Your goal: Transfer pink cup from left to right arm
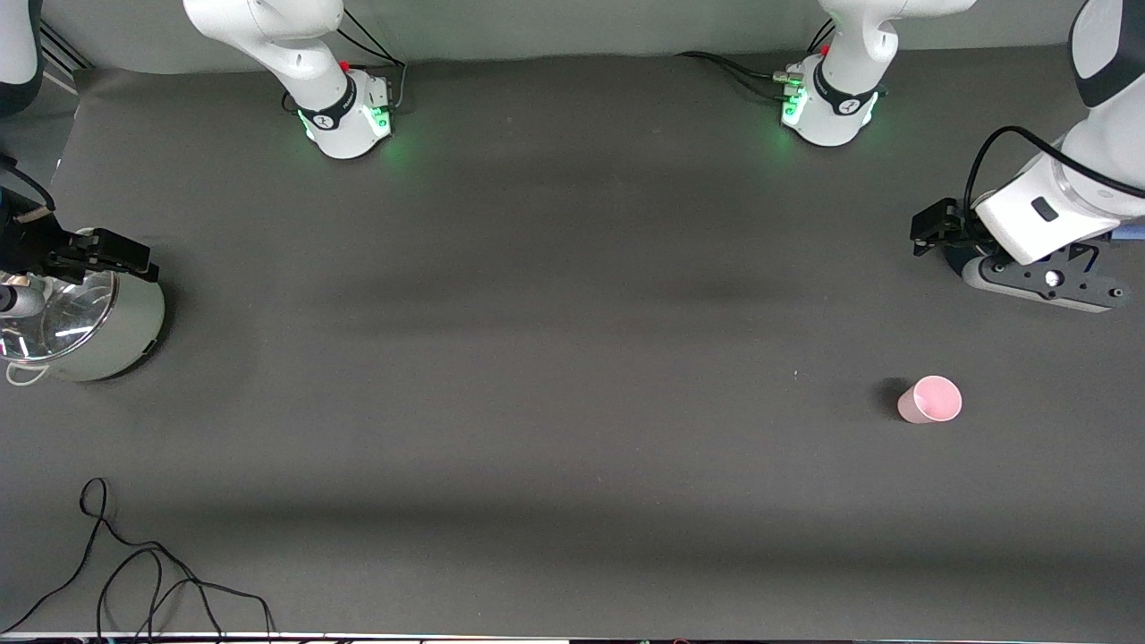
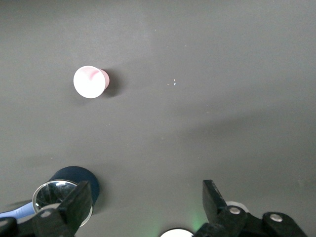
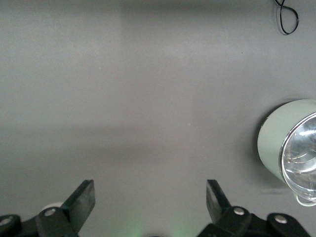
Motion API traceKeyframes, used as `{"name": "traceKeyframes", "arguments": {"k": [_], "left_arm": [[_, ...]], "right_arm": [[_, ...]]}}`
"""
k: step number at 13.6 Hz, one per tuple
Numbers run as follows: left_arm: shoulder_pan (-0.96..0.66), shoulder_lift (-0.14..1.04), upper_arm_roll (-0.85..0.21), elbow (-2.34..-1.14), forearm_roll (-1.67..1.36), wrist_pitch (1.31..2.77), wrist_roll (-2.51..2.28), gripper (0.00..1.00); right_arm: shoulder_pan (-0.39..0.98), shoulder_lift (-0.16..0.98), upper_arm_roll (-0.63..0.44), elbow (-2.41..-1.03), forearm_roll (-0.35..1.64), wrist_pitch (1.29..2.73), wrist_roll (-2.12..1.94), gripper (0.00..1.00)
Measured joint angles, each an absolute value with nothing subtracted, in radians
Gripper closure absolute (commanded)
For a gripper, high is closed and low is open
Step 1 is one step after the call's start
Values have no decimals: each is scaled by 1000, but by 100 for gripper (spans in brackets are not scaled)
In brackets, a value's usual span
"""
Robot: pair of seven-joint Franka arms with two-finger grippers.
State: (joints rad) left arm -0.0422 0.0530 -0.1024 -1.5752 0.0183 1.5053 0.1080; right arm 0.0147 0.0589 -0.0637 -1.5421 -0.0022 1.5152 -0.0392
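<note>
Standing on table (image 1: 572,295), pink cup (image 1: 930,399), left gripper (image 2: 148,202) spread above, right gripper (image 3: 150,200) spread

My front camera high, facing arm bases, whole table (image 1: 572,295) in frame; my left wrist camera looks straight down past own fingertips (image 2: 79,202), shares pink cup (image 2: 90,82) with front view (image 1: 930,399); my right wrist camera also looks down, shares pale green pot (image 3: 289,148) with front view (image 1: 107,335); wrist views closer to table than front
</note>
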Motion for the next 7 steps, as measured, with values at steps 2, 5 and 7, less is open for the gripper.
{"name": "traceKeyframes", "arguments": {"k": [2, 5, 7], "left_arm": [[-42, 53, -101, -1575, 18, 1505, 108, 0], [-42, 53, -98, -1575, 19, 1500, 108, 0], [-41, 53, -93, -1575, 19, 1499, 110, 0]], "right_arm": [[15, 59, -64, -1542, -2, 1515, -39, 0], [15, 59, -64, -1542, -2, 1515, -39, 0], [15, 59, -64, -1542, -2, 1515, -39, 0]]}}
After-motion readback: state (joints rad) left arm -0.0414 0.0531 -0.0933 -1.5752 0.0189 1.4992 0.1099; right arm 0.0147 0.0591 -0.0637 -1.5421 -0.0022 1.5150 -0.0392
